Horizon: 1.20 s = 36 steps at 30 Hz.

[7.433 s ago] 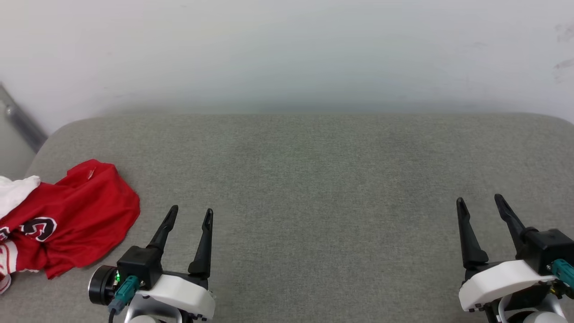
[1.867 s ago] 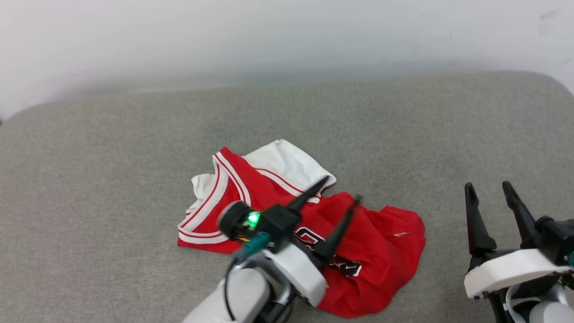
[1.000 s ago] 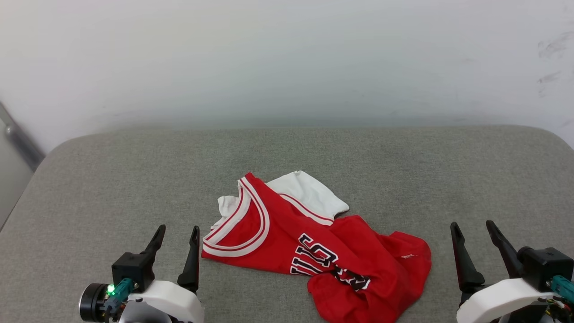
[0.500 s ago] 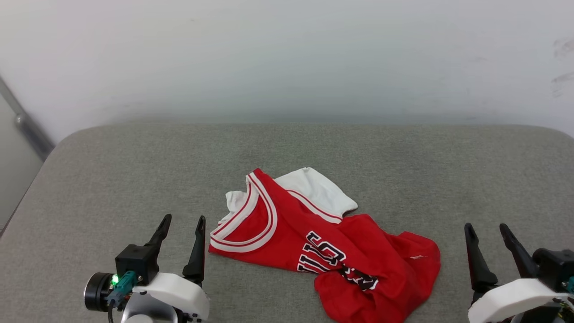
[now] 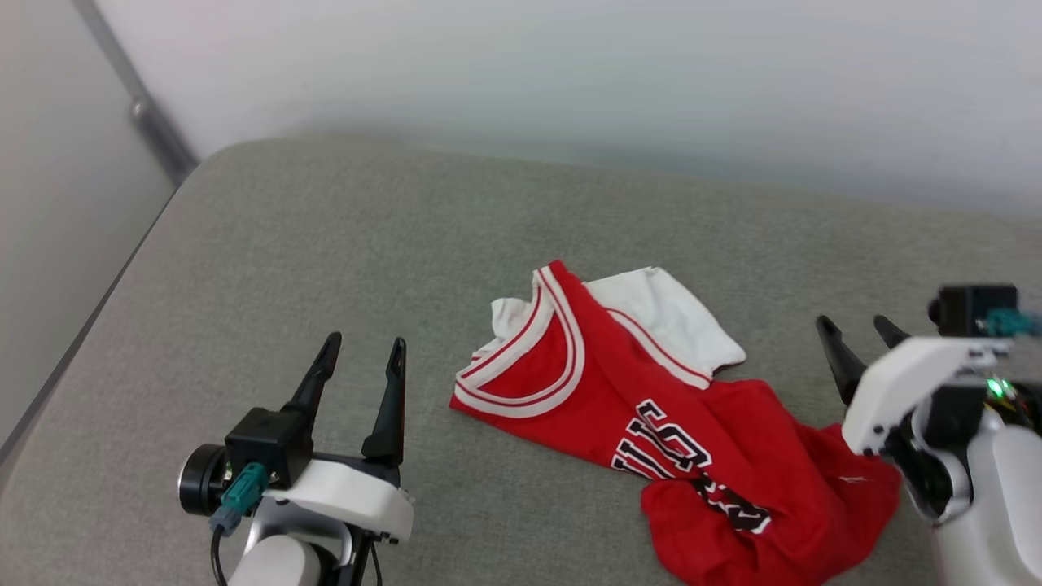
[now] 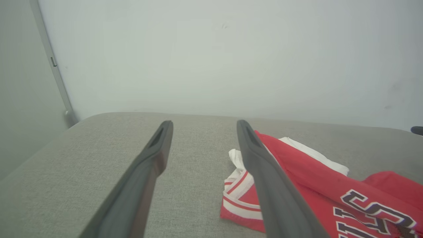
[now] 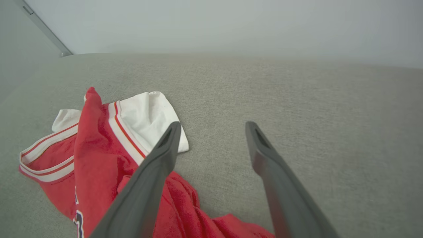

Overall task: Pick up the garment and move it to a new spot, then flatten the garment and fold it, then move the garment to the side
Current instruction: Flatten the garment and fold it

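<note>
The garment (image 5: 651, 407), a red jersey with white sleeves, striped trim and black lettering, lies crumpled in the middle of the grey cushioned surface (image 5: 326, 244). Its neckline points left and its bunched hem lies at the lower right. My left gripper (image 5: 365, 342) stands open just left of the neckline, apart from the cloth. In the left wrist view the left gripper (image 6: 204, 124) is empty, with the garment (image 6: 297, 178) to its right. My right gripper (image 5: 851, 323) hangs open over the garment's right edge. The right gripper (image 7: 213, 125) holds nothing, and the garment (image 7: 99, 148) lies under its left finger.
A pale wall rises behind the surface. A grey metal strip (image 5: 138, 106) runs down the wall at the far left, beside the surface's rounded left corner. Bare grey cushion stretches left of and behind the garment.
The head camera has turned, shifting the whole picture. The right gripper has come in and down over the garment's right edge. The left gripper stays beside the neckline. The garment lies as before.
</note>
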### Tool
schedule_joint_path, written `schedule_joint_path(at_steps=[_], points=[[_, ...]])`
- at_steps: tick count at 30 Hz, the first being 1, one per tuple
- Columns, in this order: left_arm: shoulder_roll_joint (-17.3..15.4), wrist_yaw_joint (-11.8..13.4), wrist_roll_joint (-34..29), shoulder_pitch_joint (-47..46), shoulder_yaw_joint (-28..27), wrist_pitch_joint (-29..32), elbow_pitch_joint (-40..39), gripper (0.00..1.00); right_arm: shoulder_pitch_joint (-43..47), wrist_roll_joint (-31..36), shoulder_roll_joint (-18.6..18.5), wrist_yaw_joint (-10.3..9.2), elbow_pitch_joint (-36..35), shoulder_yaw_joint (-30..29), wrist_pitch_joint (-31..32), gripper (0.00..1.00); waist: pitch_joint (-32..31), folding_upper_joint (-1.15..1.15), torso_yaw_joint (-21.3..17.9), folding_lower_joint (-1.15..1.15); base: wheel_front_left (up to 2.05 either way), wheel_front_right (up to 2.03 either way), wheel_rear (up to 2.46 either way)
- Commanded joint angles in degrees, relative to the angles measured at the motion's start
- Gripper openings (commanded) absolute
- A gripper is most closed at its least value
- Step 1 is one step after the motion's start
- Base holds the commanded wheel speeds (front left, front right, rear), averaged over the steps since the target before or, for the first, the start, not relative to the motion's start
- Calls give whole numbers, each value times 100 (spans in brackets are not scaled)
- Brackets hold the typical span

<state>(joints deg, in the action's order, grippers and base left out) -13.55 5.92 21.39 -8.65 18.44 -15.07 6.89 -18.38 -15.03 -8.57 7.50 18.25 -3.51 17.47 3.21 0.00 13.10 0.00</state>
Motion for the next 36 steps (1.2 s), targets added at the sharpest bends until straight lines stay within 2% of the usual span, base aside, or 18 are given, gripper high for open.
schedule_joint_path(at_steps=[1, 7, 12, 19, 20, 21, 22, 23, 28, 36], points=[[63, -48, -61, -112, -45, -13, -58, 100, -319, -103, -125, -2, 226, 167, 253, 100, 243, 0, 233, 0, 0, 0, 0], [317, -240, -245, -323, -156, -13, -228, 100, -1384, -492, -503, -2, 1064, 1129, 1404, 100, 705, 0, 425, 0, 0, 0, 0], [531, -432, -387, -505, -299, -13, -301, 100, -2006, -686, -695, -3, 1637, 1876, 2007, 100, 1104, 0, 499, 0, 0, 0, 0], [748, -662, -579, -583, -551, -13, -246, 100, -2145, -1144, -764, -3, 2512, 2678, 3099, 100, 1351, 0, 504, 0, 0, 0, 0], [772, -690, -596, -581, -574, -13, -237, 100, -2125, -1233, -756, -2, 2590, 2755, 3235, 87, 1364, 0, 502, 0, 0, 0, 0], [793, -721, -623, -580, -610, -13, -227, 100, -2120, -1305, -747, -2, 2655, 2831, 3369, 42, 1376, 0, 498, 0, 0, 0, 0], [812, -743, -637, -584, -639, -13, -217, 100, -2116, -1355, -742, -1, 2702, 2909, 3479, 11, 1382, 0, 495, 0, 0, 0, 0], [832, -772, -665, -589, -666, -14, -207, 100, -2119, -1413, -734, -1, 2723, 2972, 3545, 0, 1385, 0, 493, 0, 0, 0, 0], [932, -884, -737, -600, -741, -14, -134, 100, -2367, -1621, -810, -2, 2727, 3147, 3454, 0, 1355, 0, 512, 0, 0, 0, 0], [984, -953, -872, -395, -946, -14, -38, 100, -3114, -1563, -1191, -4, 2175, 2917, 2300, 0, 1066, 0, 317, 0, 0, 0, 0]])
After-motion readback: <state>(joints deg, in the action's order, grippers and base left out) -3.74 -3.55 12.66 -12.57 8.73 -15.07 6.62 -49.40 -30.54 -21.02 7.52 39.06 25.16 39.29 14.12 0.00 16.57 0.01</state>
